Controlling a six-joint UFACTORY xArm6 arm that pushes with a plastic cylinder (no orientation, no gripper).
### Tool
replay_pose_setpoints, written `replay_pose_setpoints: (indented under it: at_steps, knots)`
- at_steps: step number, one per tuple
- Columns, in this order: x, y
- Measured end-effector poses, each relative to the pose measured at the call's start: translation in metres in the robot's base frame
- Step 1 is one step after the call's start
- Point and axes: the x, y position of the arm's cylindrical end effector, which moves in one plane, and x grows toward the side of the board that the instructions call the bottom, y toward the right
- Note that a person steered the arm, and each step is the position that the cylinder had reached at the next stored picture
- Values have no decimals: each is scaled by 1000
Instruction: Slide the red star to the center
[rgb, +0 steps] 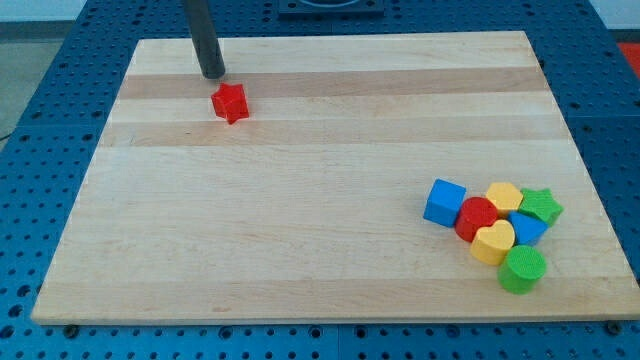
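Red star sits on the pale wooden counter near the view's top left, well away from the board's middle, with bare wood all around it. My tip stands just above and slightly to the view's left of the star, near it but with a thin strip of wood showing between the two. The dark rod rises from there and is cut off by the view's top edge, so nothing of the arm behind it shows. No jaws are fitted to this rod, so there is nothing to call apart or together.

Seven other blocks crowd together near the view's bottom right corner, well apart from the star and the tip. A blue cube stands at the cluster's left edge. Beside it lies a red cylinder, touching or nearly touching the cube. A yellow heart lies just below the red cylinder. A yellow block, its shape hard to make out, sits at the cluster's top. A green star lies at the right end. A second blue block is partly hidden among its neighbours, and its shape cannot be told. A green cylinder stands lowest, nearest the counter's bottom edge.

No container is on the counter. A blue perforated surface frames the board on every side.
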Motion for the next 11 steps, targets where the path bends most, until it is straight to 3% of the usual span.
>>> replay_pose_setpoints:
  at_steps: [4,5,7,8,9,11]
  knots:
    - [173,187]
    - [158,191]
    - [18,120]
    - [-30,72]
    - [-8,-20]
    - [-3,-45]
